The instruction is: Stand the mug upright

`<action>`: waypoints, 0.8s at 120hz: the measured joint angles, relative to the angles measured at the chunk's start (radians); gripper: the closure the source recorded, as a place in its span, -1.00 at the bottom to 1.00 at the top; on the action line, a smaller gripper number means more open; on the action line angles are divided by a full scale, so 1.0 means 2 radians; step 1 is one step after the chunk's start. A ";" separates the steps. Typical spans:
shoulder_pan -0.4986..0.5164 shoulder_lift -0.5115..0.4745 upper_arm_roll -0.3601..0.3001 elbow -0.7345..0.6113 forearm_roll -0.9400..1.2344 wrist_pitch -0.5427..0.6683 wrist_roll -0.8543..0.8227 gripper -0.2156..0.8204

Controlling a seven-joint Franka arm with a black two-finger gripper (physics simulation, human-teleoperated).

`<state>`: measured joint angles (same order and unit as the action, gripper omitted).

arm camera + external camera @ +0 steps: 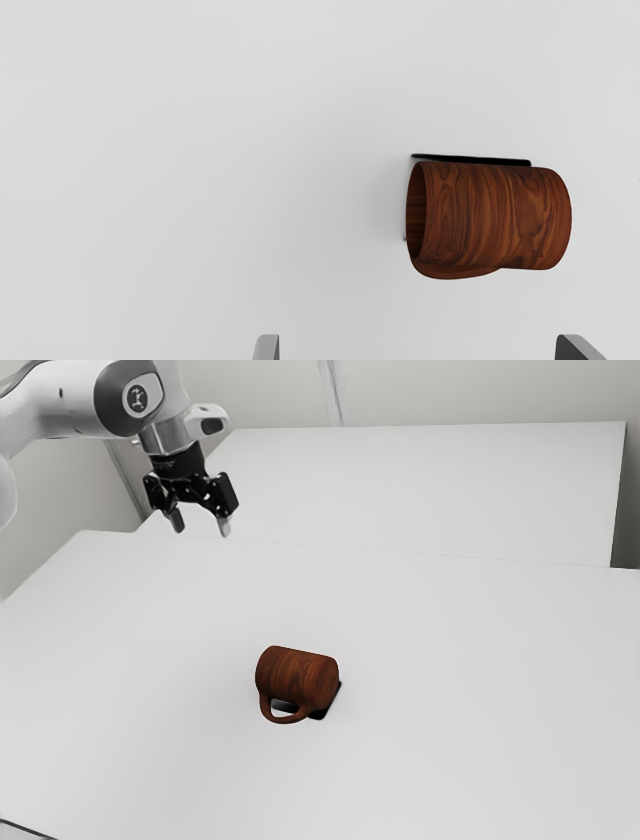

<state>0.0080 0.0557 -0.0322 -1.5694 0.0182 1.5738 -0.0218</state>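
Gripper (201, 530), fingers (267, 348) wide apart, tips down, high above the table (470, 710)

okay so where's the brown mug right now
In the exterior view, the brown mug lies on its side on the table, farther to that view's right than the open gripper, and partly hides a flat black thing.

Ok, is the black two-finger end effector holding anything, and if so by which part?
Nothing is held: the end effector stands open, and the brown, wood-grained cylindrical mug lies on its side, apart from it.
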 joint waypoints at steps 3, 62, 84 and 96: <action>0.000 0.000 -0.002 0.000 0.000 0.001 0.000 -0.58; 0.004 -0.009 -0.008 -0.100 -0.022 0.047 -0.005 -0.58; 0.021 -0.011 -0.008 -0.177 -0.039 0.113 -0.005 -0.58; 0.030 -0.010 -0.008 -0.206 -0.069 0.148 0.002 -0.58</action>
<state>0.0673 0.0366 -0.0489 -1.9820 -0.1205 1.8703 -0.0184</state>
